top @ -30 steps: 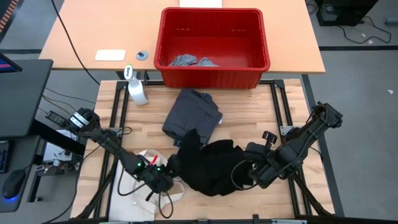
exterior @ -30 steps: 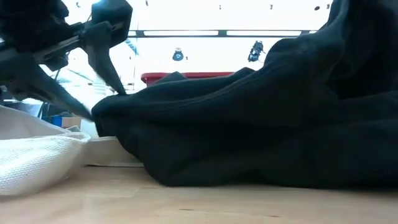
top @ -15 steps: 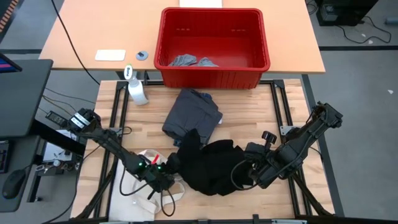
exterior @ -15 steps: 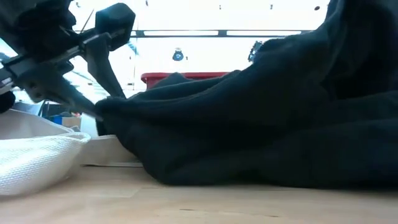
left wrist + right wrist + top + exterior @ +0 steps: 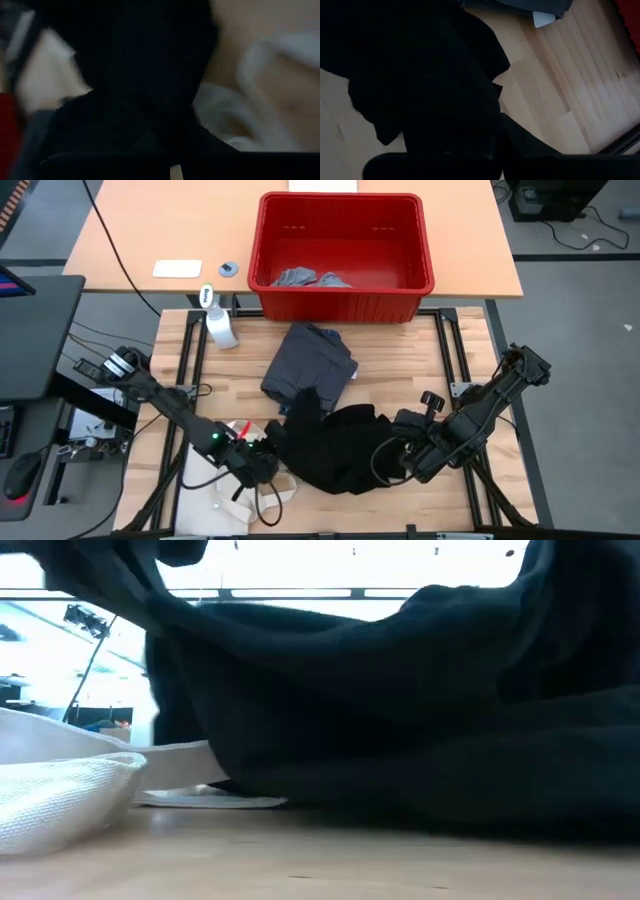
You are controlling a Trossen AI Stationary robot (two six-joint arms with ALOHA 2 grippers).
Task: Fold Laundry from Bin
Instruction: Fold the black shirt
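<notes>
Black piece (image 5: 335, 448) crumpled before red bin (image 5: 345, 300).

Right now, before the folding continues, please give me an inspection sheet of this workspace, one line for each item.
Surface: wooden table, bare wood at the right side.
Job's things: black garment in a heap at the front; dark grey garment folded behind it; light grey pieces inside the red bin.
Clutter: cream tote bag at front left; spray bottle near the bin.
Grippers: left gripper shut on the black garment's left edge; right gripper shut on its right edge.
Cables: black cables over the far desk.
Surroundings: tan desk behind the table.
</notes>
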